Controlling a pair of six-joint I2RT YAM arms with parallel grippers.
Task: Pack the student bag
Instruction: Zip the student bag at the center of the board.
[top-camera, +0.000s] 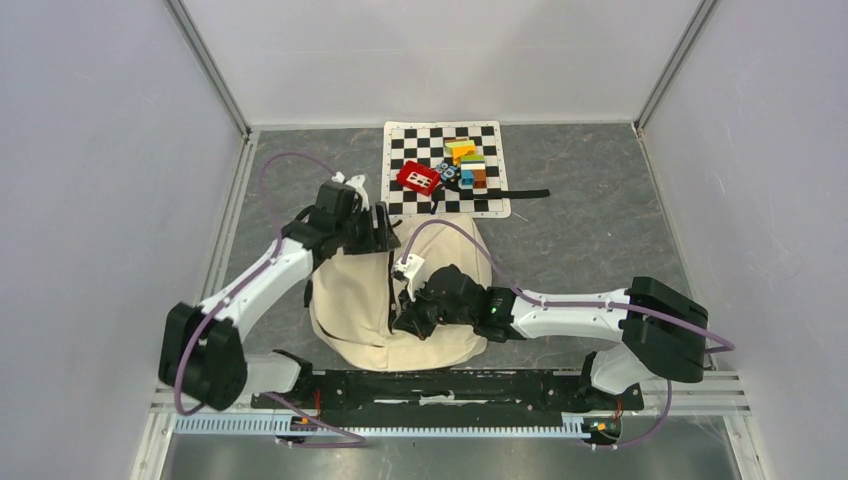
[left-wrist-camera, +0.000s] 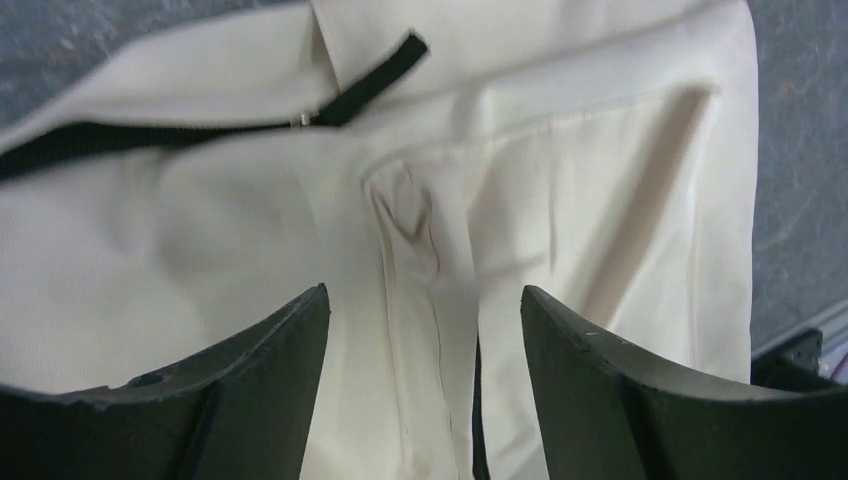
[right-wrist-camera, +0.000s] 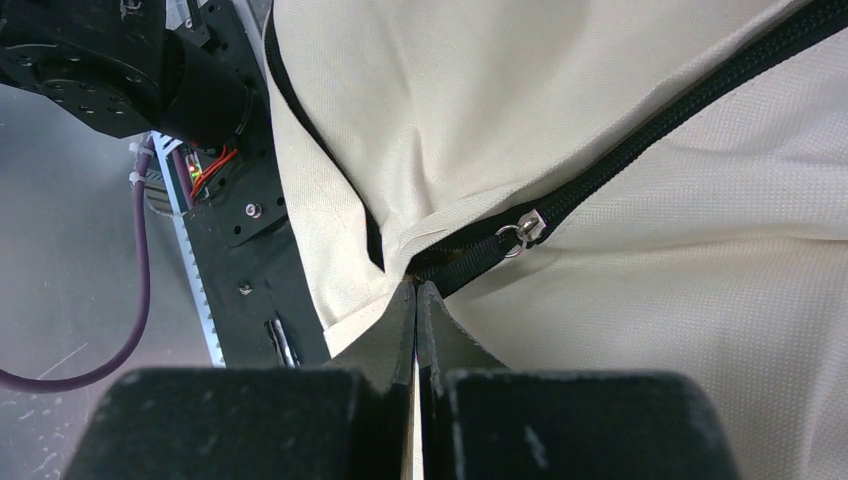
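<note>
My left gripper (left-wrist-camera: 423, 292) is spread wide above the student bag (left-wrist-camera: 560, 200), gripping nothing, with grey table (left-wrist-camera: 800, 150) showing past its side edge. My right gripper (right-wrist-camera: 415, 284) is pinched tight at the zipper (right-wrist-camera: 640, 150) end.

2 arms w/ glossy white tube links (top-camera: 255, 285) & bulky black joint housings (top-camera: 205, 360). Thin purple cables (top-camera: 290, 160) loop along both. Small green LED (top-camera: 493, 310) on R forearm. Black base rail (top-camera: 450, 385) w/ silver screws (right-wrist-camera: 252, 210), red wires (right-wrist-camera: 215, 165). Matte dark-grey wedge fingers (left-wrist-camera: 270, 390), edges scuffed.
</note>
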